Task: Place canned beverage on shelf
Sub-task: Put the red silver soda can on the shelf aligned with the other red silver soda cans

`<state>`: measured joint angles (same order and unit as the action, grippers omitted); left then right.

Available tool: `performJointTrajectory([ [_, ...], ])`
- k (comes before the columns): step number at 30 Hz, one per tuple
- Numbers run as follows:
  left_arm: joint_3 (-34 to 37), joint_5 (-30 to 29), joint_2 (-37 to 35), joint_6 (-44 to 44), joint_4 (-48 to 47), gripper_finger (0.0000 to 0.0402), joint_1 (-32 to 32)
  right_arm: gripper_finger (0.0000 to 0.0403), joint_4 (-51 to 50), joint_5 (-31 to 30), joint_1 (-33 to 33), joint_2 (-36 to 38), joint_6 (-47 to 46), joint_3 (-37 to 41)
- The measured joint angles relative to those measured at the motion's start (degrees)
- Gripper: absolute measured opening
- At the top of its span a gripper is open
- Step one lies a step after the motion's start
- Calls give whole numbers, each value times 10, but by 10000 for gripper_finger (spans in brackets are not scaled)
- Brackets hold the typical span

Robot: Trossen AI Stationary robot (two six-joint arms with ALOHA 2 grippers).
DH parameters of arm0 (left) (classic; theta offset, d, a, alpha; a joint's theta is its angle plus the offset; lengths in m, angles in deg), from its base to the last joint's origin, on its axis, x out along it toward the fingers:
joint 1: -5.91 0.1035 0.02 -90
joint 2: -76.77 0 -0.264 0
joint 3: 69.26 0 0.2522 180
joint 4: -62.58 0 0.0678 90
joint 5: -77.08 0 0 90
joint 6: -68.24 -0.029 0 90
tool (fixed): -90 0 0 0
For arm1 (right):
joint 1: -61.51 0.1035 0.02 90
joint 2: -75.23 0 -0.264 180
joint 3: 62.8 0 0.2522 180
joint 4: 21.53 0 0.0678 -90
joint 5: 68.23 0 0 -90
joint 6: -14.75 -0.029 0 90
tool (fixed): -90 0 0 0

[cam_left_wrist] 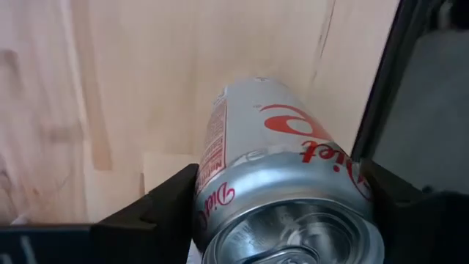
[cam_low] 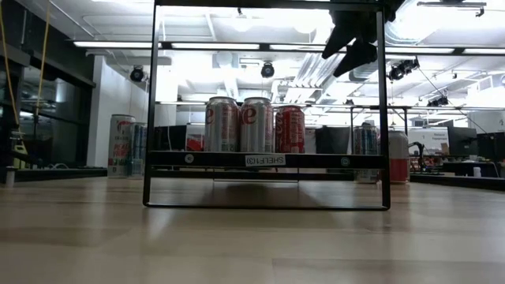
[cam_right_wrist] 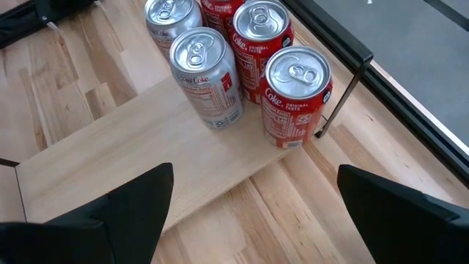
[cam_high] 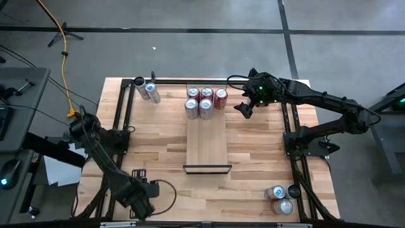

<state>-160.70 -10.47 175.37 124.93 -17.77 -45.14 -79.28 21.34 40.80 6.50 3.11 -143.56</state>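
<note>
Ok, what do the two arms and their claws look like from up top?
Both arms are dark, jointed links. The right arm carries small green lights near its wrist and a black cable; its claw has two dark wedge fingers. The left arm trails a black cable loop.

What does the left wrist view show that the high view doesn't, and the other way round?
Only the left wrist view: a silver Diet can upright between the left claw's fingers, close above the wood.

Only the high view: the shelf with five cans at its far end, the right claw open beside them, and spare cans at two table corners.

Both: the left claw near the table's front left corner, and the tabletop.
</note>
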Motion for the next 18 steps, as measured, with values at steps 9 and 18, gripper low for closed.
performJointTrajectory([
  [9,-143,-33,-113,-114,-129,225,141,371,-3,0,0,0,14,0],
  [18,-358,-159,-91,-332,-209,225,419,371,-16,0,0,0,16,0],
])
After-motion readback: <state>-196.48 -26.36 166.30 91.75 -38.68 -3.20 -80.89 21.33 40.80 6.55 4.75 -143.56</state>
